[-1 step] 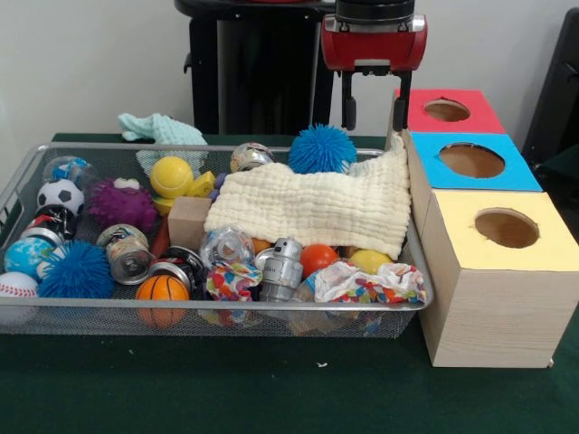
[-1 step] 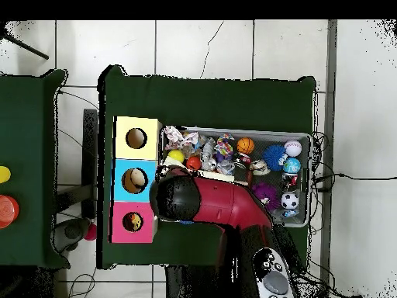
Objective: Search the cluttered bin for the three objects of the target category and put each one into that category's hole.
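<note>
Front gripper: I see the red-and-black gripper (image 1: 374,107) with fingers spread apart, empty, hanging above the wire mesh bin's (image 1: 226,306) far right corner beside the red-topped box (image 1: 450,110).
Front clutter: a cream waffle cloth (image 1: 317,206) covers the bin's right side; a blue spiky ball (image 1: 322,149) sits behind it.
Overhead: the arm hides the gripper; yellow, blue and red holes line up beside the bin.

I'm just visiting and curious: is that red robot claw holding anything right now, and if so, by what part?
Nothing is held. The gripper hangs open and empty above the far edge of the wire bin, over the cream cloth, its two fingers apart with only air between them.
</note>
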Robot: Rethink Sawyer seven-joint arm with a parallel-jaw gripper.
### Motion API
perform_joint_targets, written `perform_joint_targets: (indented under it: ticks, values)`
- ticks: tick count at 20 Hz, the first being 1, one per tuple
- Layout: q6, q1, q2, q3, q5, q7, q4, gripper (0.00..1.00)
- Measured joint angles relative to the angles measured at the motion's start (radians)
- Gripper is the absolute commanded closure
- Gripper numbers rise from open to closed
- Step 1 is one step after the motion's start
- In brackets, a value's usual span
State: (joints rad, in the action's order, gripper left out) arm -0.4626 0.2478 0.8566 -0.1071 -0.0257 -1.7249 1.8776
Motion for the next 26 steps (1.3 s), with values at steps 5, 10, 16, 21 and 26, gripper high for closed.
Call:
perform_joint_targets:
  ticks: [5,10,16,21,26]
  values:
    - [0.001,0.000,0.000,0.000,0.000,0.000,0.000,0.00]
    - [0.001,0.000,0.000,0.000,0.000,0.000,0.000,0.00]
    - [-0.023,0.000,0.000,0.000,0.000,0.000,0.000,0.00]
    - [-0.073,0.000,0.000,0.000,0.002,0.000,0.000,0.00]
    - [0.121,-0.004,-0.032,0.022,0.075,0.000,-0.013,0.00]
